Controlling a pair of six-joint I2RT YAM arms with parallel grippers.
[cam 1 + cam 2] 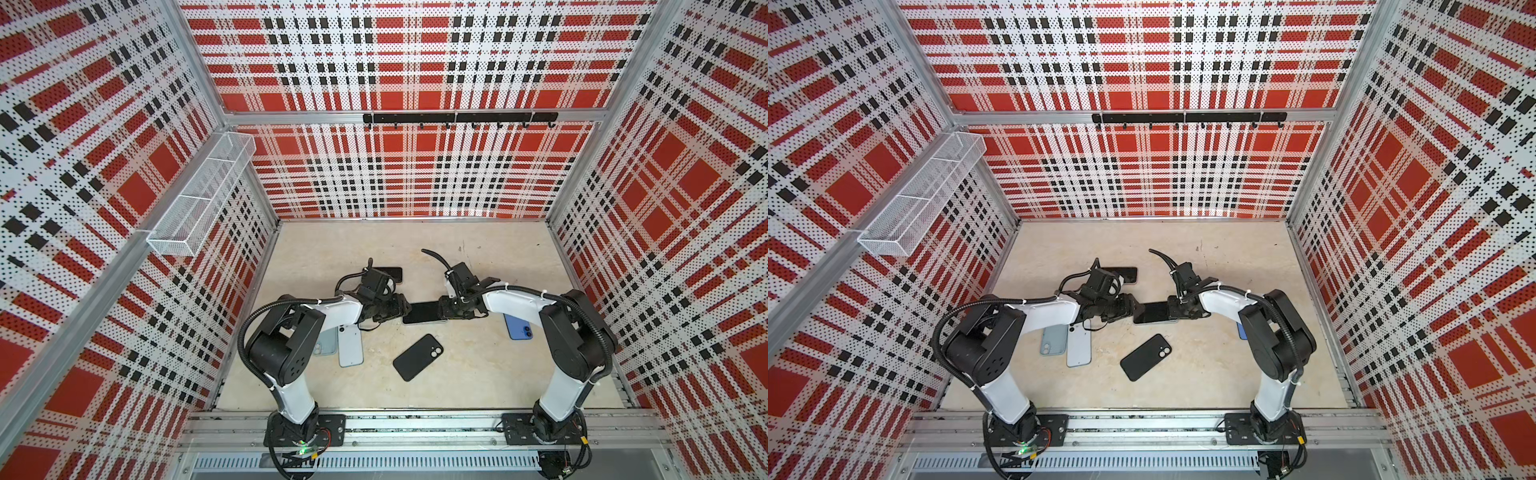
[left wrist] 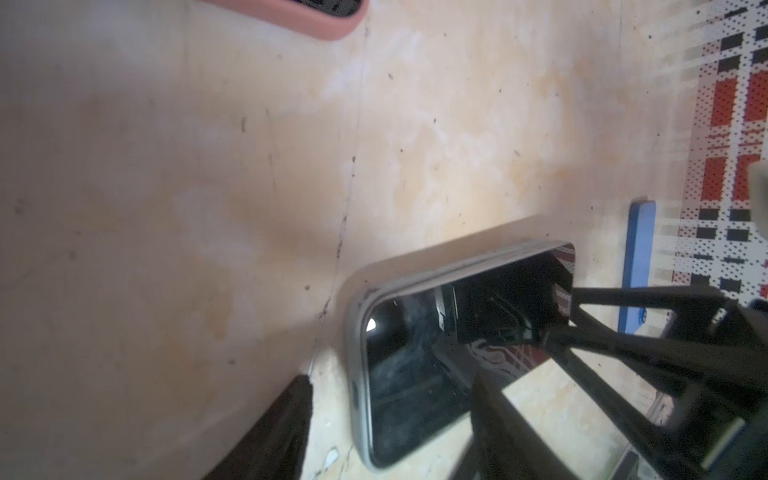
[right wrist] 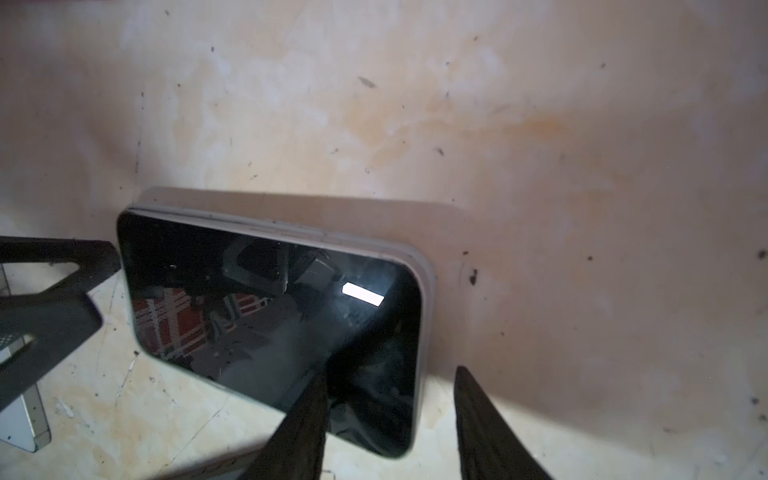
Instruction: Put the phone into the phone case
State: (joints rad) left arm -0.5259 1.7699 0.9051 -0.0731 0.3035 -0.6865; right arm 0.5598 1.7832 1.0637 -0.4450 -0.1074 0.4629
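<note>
At table centre, phone: mostly in pale case.
Remaining: one long edge likely needs pressing.
Left gripper, right gripper: spread, grasping nothing.

Both top views: we look steeply down from high at the front over the whole table. Our wrist views sit close above it, sharing the phone.

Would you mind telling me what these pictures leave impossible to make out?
- Blue item: mostly behind the right arm in the top right view.
- Dark item: largely hidden by the left wrist camera in both top views.
- Pink case: cut off by the left wrist view's edge.
- Central phone: whether it sits fully in a case; too small in top views.
</note>
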